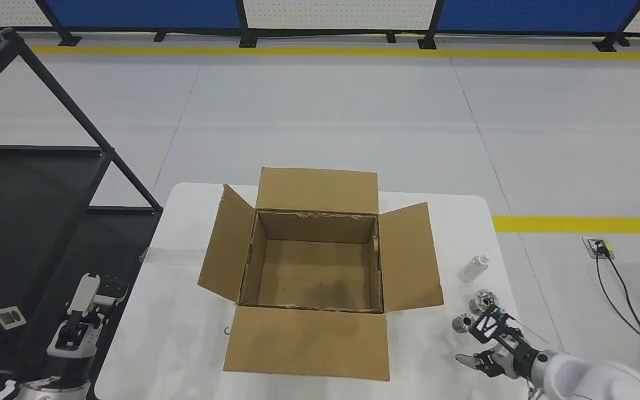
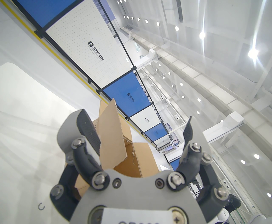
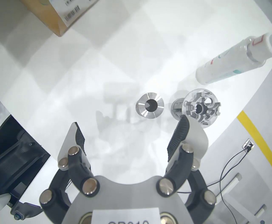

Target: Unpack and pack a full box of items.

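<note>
An open cardboard box (image 1: 315, 272) stands in the middle of the white table (image 1: 190, 300), all flaps folded out, its inside bare. To its right lie a small white bottle (image 1: 473, 266) (image 3: 229, 62), a toothed metal part (image 1: 485, 299) (image 3: 201, 108) and a metal ring part (image 1: 463, 323) (image 3: 150, 105). My right gripper (image 1: 485, 345) (image 3: 131, 132) hovers open just in front of the two metal parts, nothing between its fingers. My left gripper (image 2: 140, 129) is open and empty at the table's left, with the box (image 2: 127, 152) beyond it.
A dark rack (image 1: 50, 220) stands off the table's left edge. A cable and socket (image 1: 598, 248) lie on the floor at the right. A box corner (image 3: 59, 19) shows in the right wrist view. Bare tabletop lies left of the box.
</note>
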You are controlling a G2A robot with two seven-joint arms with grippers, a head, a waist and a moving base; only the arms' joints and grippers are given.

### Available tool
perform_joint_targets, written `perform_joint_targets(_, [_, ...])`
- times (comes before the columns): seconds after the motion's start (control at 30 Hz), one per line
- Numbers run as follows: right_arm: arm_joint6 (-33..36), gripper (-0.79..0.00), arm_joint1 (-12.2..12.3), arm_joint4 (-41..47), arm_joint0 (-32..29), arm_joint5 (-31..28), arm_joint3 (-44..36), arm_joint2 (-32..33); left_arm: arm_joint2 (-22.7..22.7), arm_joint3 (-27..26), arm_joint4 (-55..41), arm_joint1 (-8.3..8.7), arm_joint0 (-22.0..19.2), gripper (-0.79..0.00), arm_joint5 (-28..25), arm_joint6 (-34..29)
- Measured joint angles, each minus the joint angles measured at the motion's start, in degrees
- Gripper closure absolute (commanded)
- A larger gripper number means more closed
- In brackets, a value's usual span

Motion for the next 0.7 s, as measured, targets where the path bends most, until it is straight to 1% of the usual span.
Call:
perform_joint_targets(0.03, [0.6, -0.776, 0.0, 0.7, 0.7, 0.4, 0.7, -0.5, 0.0, 0.0, 0.0, 0.0, 0.0, -0.785, 0.0, 0.0])
perform_joint_targets(0.1, [1.7, -0.717, 0.0, 2.0, 2.2, 0.7, 2.3, -1.3, 0.0, 0.0, 0.0, 0.0, 0.0, -0.785, 0.0, 0.0])
perform_joint_targets(0.2, [2.5, -0.662, 0.1, 3.2, 3.9, 0.8, 4.0, -2.2, 0.0, 0.0, 0.0, 0.0, 0.0, -0.785, 0.0, 0.0])
perform_joint_targets(0.33, [3.3, -0.653, 0.2, 3.9, 5.7, 1.1, 5.8, -3.4, 0.0, 0.0, 0.0, 0.0, 0.0, -0.785, 0.0, 0.0])
perform_joint_targets(0.43, [3.4, -0.613, 0.2, 4.4, 7.1, 1.8, 7.1, -4.3, 0.0, 0.0, 0.0, 0.0, 0.0, -0.785, 0.0, 0.0])
perform_joint_targets(0.47, [3.5, -0.57, 0.3, 4.6, 7.6, 1.9, 7.6, -4.6, 0.0, 0.0, 0.0, 0.0, 0.0, -0.785, 0.0, 0.0])
perform_joint_targets(0.5, [3.4, -0.545, 0.3, 4.8, 7.9, 2.0, 8.0, -4.8, 0.0, 0.0, 0.0, 0.0, 0.0, -0.785, 0.0, 0.0])
perform_joint_targets(0.53, [3.4, -0.551, 0.3, 4.8, 8.3, 2.1, 8.3, -5.0, 0.0, 0.0, 0.0, 0.0, 0.0, -0.785, 0.0, 0.0])
perform_joint_targets(0.6, [3.4, -0.628, 0.3, 4.9, 9.0, 2.4, 9.0, -5.6, 0.0, 0.0, 0.0, 0.0, 0.0, -0.785, 0.0, 0.0])
perform_joint_targets(0.7, [3.4, -0.563, 0.4, 5.0, 9.9, 2.5, 9.8, -6.5, 0.0, 0.0, 0.0, 0.0, 0.0, -0.785, 0.0, 0.0])
